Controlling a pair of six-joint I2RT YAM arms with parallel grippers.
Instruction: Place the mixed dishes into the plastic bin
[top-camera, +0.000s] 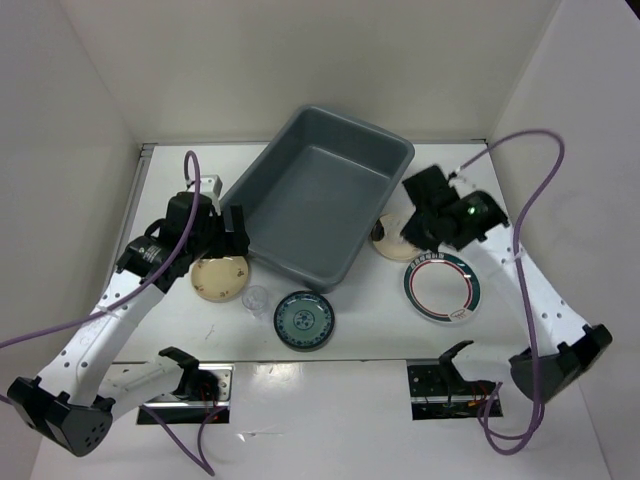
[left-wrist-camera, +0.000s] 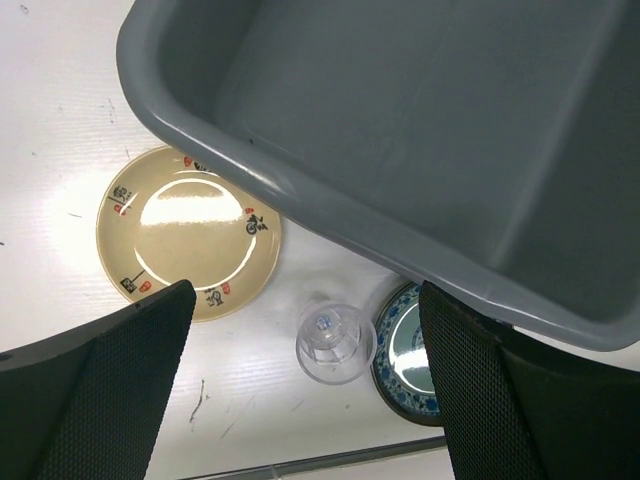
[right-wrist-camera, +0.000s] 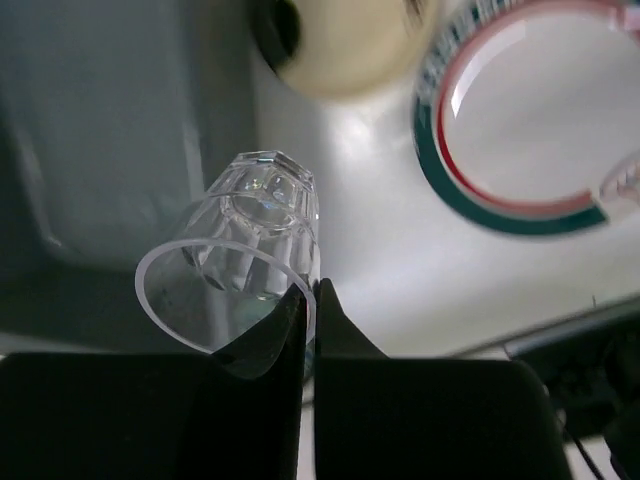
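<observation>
The grey plastic bin (top-camera: 320, 190) stands at mid-table. My right gripper (right-wrist-camera: 312, 290) is shut on the rim wall of a tiny clear cup (right-wrist-camera: 245, 240), one finger inside it and one outside, lifted beside the bin's right wall (right-wrist-camera: 100, 130). Below it lie a beige plate (right-wrist-camera: 350, 50) and a white plate with a banded rim (right-wrist-camera: 540, 110). My left gripper (left-wrist-camera: 305, 290) hangs open with nothing in it, over another clear cup (left-wrist-camera: 335, 343) that stands on the table between a beige plate (left-wrist-camera: 190, 230) and a dark teal patterned plate (left-wrist-camera: 405, 355).
From above, the beige plate (top-camera: 220, 277), cup (top-camera: 255, 297) and teal plate (top-camera: 304, 320) sit in a row just off the bin's near-left corner. The banded plate (top-camera: 443, 285) lies right of the bin. White walls enclose the table on three sides.
</observation>
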